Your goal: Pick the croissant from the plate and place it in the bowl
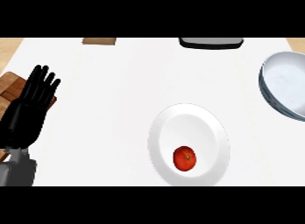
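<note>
A kitchen: white counter point(116, 87) bearing a plate point(187, 122), bowl point(291, 87) and wooden chopping board point(3, 94).

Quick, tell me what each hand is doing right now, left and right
Left hand: open, fingers straight up, resting at the view's left edge, holding nothing.
Right hand: not in view, so it cannot be told.

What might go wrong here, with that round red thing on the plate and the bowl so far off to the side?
1. The red item looks like a tomato, not a croissant; being round, it could roll off the plate if nudged.
2. The bowl sits at the right edge, partly cut off from view, so a drop there could miss.
3. Only the left hand shows, resting open at the far left, a long way from the bowl.
</note>
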`<action>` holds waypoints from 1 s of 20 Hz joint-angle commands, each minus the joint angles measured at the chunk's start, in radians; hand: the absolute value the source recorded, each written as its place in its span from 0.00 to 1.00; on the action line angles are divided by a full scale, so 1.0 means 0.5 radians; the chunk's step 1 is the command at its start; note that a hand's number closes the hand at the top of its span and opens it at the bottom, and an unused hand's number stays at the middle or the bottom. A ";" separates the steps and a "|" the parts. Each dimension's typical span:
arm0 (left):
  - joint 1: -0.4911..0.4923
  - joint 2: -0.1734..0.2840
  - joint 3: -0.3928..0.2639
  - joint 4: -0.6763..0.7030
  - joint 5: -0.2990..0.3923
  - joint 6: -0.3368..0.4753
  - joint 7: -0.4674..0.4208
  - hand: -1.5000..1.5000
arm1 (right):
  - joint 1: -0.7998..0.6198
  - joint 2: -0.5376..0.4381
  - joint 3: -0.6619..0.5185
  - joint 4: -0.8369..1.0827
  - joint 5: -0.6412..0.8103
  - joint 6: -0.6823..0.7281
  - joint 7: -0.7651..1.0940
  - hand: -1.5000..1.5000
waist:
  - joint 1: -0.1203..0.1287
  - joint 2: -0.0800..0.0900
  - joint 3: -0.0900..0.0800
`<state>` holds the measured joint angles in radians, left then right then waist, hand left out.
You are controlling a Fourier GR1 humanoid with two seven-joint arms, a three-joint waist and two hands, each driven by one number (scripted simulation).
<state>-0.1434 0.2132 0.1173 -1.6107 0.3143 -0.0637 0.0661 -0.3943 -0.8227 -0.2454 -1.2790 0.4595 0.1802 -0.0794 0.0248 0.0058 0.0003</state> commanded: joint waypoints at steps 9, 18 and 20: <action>-0.002 -0.028 -0.029 0.000 -0.028 -0.043 -0.038 0.50 | -0.730 0.066 0.120 1.415 0.357 -0.300 -0.571 1.00 | 0.043 0.012 0.003; -0.114 -0.025 -0.021 0.115 0.006 -0.084 -0.036 0.50 | -0.958 0.174 0.163 1.979 0.457 -0.119 -0.426 0.00 | 0.105 0.051 0.008; -0.160 -0.016 -0.039 0.117 -0.015 -0.078 -0.018 0.50 | -0.956 0.240 0.180 2.025 0.471 -0.125 -0.526 0.00 | 0.130 0.067 0.012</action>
<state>-0.2041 0.2008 0.1003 -1.5649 0.3058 -0.0946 0.0524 -0.8507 -0.7330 -0.1612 -0.3481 0.6868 0.0861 -0.2974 0.0793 0.0315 0.0043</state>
